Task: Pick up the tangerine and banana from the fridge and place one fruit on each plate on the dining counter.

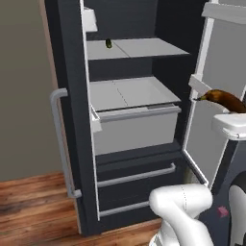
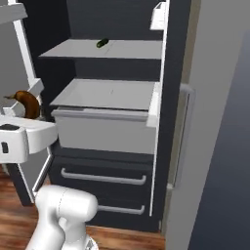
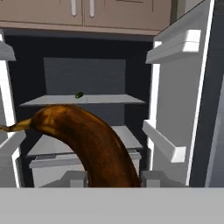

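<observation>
Fridge [image 1: 134, 125] open, both doors swung wide; 2 light grey shelves and a drawer front visible, with 1 small dark green item [image 1: 108, 43] on the upper shelf. Gripper [image 3: 111, 177] clenched on the banana [image 3: 87, 144], held in the air in front of the open compartment, near the right door's inner bins. Its brown body curves up from between the fingers, with the pointed stem end toward the fridge's left side.

White glossy arm, rounded tube-like links [image 1: 185, 211] — smooth casing, no cables or screws visible. Bulbous elbow shell [image 2: 66, 210] with soft grey shading. Upper link ends in a flattened white cap [image 1: 231, 126] with a thin grey seam round it. Boxy white wrist block [image 2: 22, 139] carrying a small dark rectangular slot. Dark grey-black section beside the lower links, with a small pinkish-red square marking [image 1: 222, 211].
</observation>
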### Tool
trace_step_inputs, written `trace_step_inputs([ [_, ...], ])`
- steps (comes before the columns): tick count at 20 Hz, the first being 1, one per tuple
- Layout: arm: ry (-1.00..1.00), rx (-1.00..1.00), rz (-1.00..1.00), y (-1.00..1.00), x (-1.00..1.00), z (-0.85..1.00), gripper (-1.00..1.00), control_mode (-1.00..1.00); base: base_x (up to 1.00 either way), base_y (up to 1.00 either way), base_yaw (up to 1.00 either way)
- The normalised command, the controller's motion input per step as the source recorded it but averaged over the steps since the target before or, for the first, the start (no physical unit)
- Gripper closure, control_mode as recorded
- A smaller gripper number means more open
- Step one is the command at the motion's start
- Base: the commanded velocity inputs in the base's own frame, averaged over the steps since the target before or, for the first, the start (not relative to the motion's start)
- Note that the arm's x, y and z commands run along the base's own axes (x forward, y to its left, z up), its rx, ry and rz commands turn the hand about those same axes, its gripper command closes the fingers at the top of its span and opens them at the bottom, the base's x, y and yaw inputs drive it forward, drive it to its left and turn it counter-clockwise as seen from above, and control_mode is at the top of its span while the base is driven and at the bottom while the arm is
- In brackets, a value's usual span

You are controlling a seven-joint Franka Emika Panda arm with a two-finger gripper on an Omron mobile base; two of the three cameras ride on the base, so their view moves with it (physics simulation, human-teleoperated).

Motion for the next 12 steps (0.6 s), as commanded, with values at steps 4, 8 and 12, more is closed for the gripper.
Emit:
trace_step_inputs([
  [4,0.00,0.00,0.00,0.00,0.00,0.00,1.00,1.00,-1.00,0.00,-0.08],
  [8,0.00,0.00,0.00,0.00,0.00,0.00,1.00,1.00,-1.00,0.07,-0.01],
  [12,0.00,0.00,0.00,0.00,0.00,0.00,1.00,1.00,-1.00,0.25,0.17],
])
